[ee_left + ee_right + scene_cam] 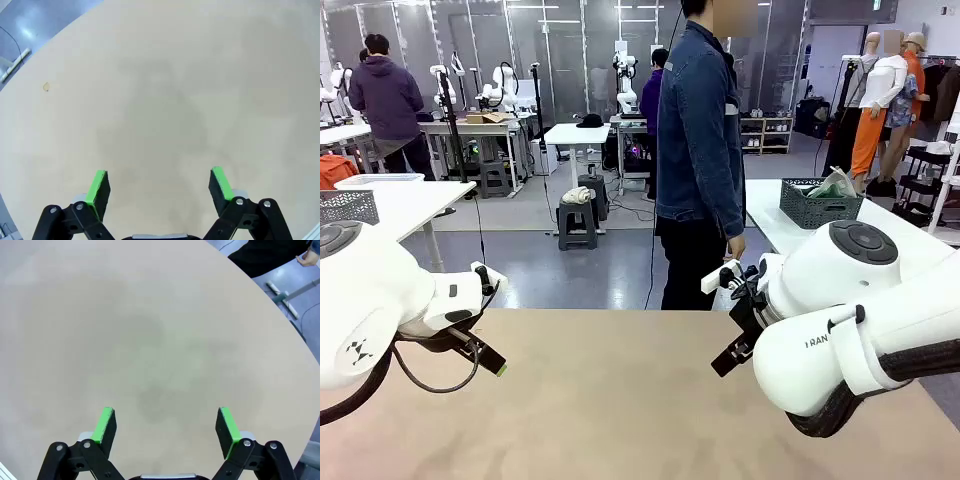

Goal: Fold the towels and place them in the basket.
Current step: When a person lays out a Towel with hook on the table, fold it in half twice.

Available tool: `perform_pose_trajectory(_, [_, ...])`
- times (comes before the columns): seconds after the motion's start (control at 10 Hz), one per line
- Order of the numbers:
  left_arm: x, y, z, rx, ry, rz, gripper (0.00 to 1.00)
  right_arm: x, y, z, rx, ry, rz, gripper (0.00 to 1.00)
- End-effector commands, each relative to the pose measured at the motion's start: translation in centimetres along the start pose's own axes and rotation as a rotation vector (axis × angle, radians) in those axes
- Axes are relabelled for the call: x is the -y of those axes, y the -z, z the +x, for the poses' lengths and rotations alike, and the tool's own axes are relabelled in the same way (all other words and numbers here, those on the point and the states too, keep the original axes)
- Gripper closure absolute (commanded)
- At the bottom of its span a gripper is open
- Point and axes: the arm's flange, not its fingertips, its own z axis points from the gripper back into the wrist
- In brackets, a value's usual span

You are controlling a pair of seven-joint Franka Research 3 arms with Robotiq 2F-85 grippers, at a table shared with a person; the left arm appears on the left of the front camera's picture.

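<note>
Left claw (158, 175) spread above table (160, 75); front view adds person (698, 150), basket (815, 212).

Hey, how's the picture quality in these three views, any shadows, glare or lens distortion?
Front view: evenly lit, sharp, no glare on the table. Left wrist view: soft blurred shadow beyond the open left gripper, table edge bowed by the lens. Right wrist view: similar faint shadow, curved edge too.

**Hidden and unclear**

Beyond the surface (620, 420), to its far right, the basket (818, 208) holds cloth (838, 183) too small to identify. The surface's far edge hides the feet of the person (700, 150). The right end effector (728, 360) is half covered by its own arm (860, 340).
</note>
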Motion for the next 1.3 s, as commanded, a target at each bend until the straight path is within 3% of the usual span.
perform_pose_trajectory(0.0, [0.0,0.0,0.0,0.0,0.0,0.0,0.0,0.0,0.0,0.0,0.0,0.0,0.0,0.0])
perform_pose_trajectory(0.4, [0.0,0.0,0.0,0.0,0.001,0.0,0.0,0.0,0.0,0.0,0.0,-0.003,-0.001,0.0])
perform_pose_trajectory(0.8, [-6.5,-3.9,3.4,0.1,0.108,-0.118,0.0,7.9,-4.5,2.3,0.121,-0.138,0.109,0.0])
perform_pose_trajectory(1.2, [-15.6,-11.8,5.5,0.215,0.304,-0.305,0.0,16.7,-13.5,2.1,0.232,-0.446,0.208,0.0])
